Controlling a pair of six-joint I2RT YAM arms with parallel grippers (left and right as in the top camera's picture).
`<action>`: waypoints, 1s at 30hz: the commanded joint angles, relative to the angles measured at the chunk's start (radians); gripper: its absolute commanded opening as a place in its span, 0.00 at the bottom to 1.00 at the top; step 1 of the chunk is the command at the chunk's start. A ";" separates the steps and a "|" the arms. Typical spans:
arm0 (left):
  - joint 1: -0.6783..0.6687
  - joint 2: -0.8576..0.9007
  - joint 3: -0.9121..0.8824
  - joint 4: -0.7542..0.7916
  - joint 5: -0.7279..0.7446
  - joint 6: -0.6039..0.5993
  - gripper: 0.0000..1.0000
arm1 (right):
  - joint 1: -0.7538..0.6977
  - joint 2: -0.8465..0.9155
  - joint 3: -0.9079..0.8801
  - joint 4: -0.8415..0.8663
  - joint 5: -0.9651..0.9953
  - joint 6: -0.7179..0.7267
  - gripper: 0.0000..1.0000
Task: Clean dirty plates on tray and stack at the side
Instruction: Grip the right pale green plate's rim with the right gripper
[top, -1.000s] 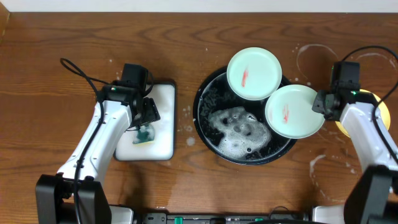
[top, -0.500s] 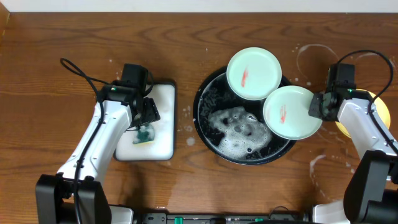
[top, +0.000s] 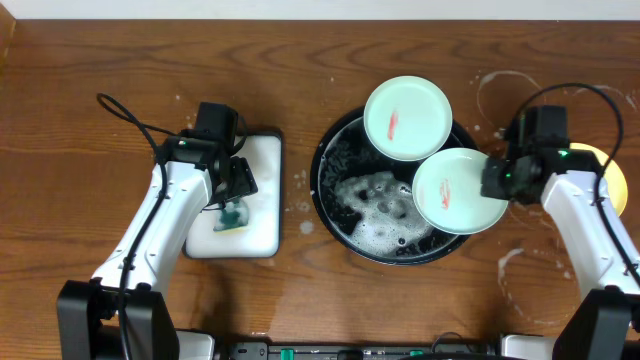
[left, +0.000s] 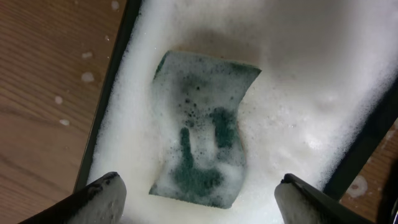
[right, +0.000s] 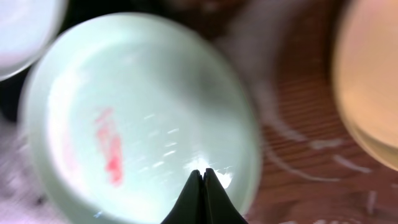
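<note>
the right gripper (top: 497, 180) is shut on nothing over the right part of a mint plate (top: 455, 192), its fingertips drawn together over it in the right wrist view; the plate sits over the right part of the tray (top: 322, 190), overlapping the rim, with a second mint plate (top: 407, 118) just beyond it and a yellow plate (top: 592, 160) on the side (top: 520, 270), behind the arm; the left gripper (left: 205, 196) hangs with fingers wide apart over the sponge (left: 202, 137) in the white dish (top: 255, 235), touching nothing i can see.

the step looks like bringing the dirty plate into the suds; a thin wet rim under a pinch can slip, so once it is gripped, move slowly, hold it level, and lower it into the foam before letting go.

the plate is round, so it has no long axis; it faces up, roughly flat; its red smear (right: 109, 146) runs mostly front to back, slightly slanted.
</note>
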 joint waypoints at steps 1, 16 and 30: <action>0.002 0.000 0.002 -0.003 -0.008 -0.001 0.82 | 0.088 -0.010 -0.001 -0.018 -0.031 -0.021 0.01; 0.002 0.000 0.002 -0.003 -0.009 0.000 0.82 | 0.002 0.040 -0.001 0.151 0.226 -0.037 0.51; 0.002 0.000 0.002 -0.003 -0.008 0.000 0.82 | -0.048 0.179 0.000 0.105 0.100 -0.073 0.01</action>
